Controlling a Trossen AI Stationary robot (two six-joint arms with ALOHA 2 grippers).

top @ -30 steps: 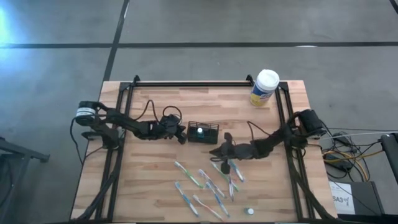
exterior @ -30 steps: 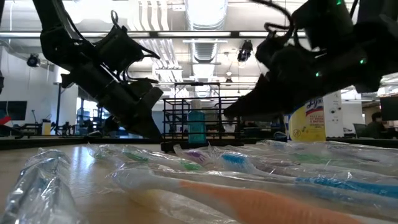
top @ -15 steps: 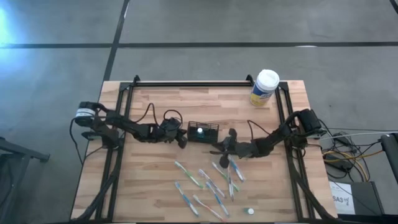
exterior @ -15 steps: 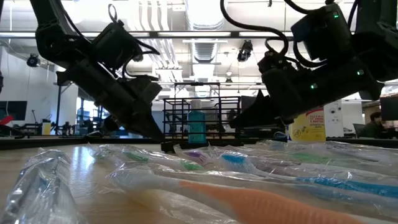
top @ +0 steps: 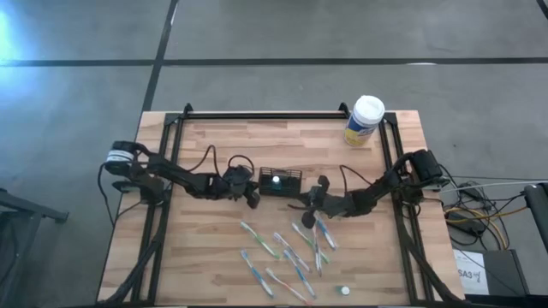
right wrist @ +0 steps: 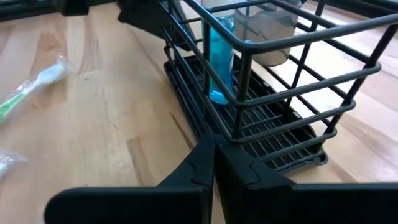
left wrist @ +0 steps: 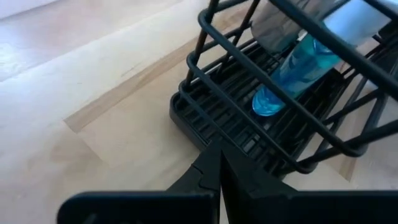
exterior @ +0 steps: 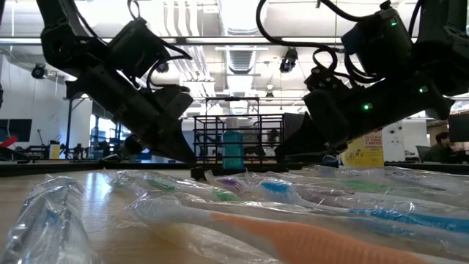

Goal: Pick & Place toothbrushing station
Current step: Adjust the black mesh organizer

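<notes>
The black wire basket [top: 289,175] stands on its base at the table's middle, with a blue bottle [left wrist: 292,65] upright inside. It also shows in the low view [exterior: 212,139]. My left gripper [top: 254,198] is shut, and its tip [left wrist: 219,149] is at the basket's left near base corner. My right gripper [top: 297,208] is shut, and its tip [right wrist: 213,143] is low at the basket's right near base edge. Both grippers slant down toward the basket in the low view, the left gripper [exterior: 192,157] and the right gripper [exterior: 280,154]. My left gripper has its shut fingertips at the basket's base rim [left wrist: 202,134], near a corner, slanting down from the table's left. I cannot tell whether they touch it. My right gripper has its shut fingertips at the base rim [right wrist: 202,127] on the other side, slanting down from the right. I cannot tell whether they touch it.
Several wrapped toothbrushes [top: 287,255] lie scattered on the near half of the table, close in front of the low view [exterior: 293,235]. A yellow canister with a white lid [top: 365,121] stands at the far right. A small white cap [top: 343,291] lies near the front edge.
My left gripper has gone a little toward the table's right and near edge, down to the basket's base corner. My right gripper has come down and closed in on the basket's other side. The basket has stayed where it was.
</notes>
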